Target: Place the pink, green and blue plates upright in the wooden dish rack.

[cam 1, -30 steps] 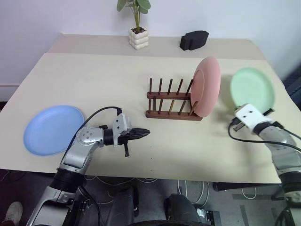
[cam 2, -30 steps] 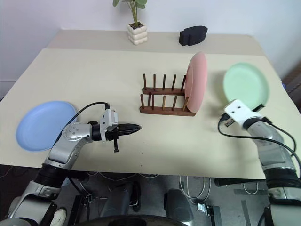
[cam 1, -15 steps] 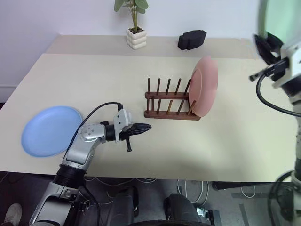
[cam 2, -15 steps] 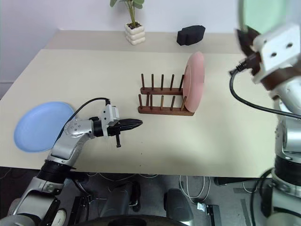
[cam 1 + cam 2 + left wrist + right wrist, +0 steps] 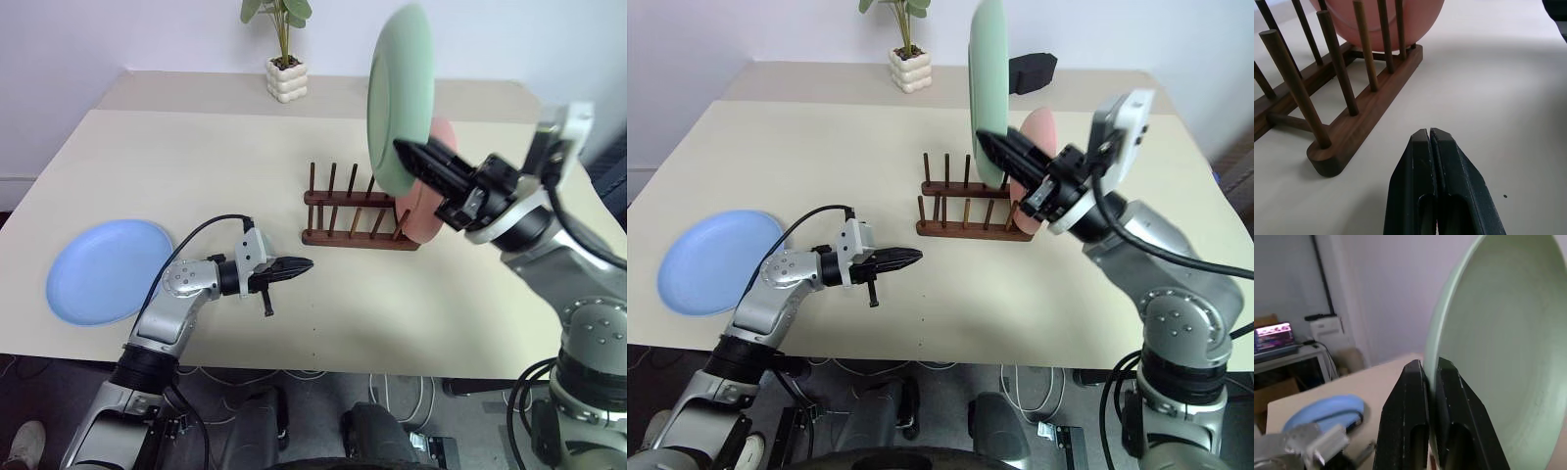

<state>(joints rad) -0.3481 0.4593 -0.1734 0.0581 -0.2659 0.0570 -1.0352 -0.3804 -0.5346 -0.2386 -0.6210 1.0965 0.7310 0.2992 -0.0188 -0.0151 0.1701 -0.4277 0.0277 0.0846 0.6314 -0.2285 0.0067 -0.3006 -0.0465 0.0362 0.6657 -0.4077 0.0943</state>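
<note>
Green plate (image 5: 400,98), clamped upright by the right gripper (image 5: 411,157), hides part of the pink plate (image 5: 431,211).

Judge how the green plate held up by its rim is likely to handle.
The green plate keeps its shape pinched at one edge by the right gripper, so probably stiff and light. Its smooth rim might slip or swing. Upright, it would likely tip without the rack.
</note>
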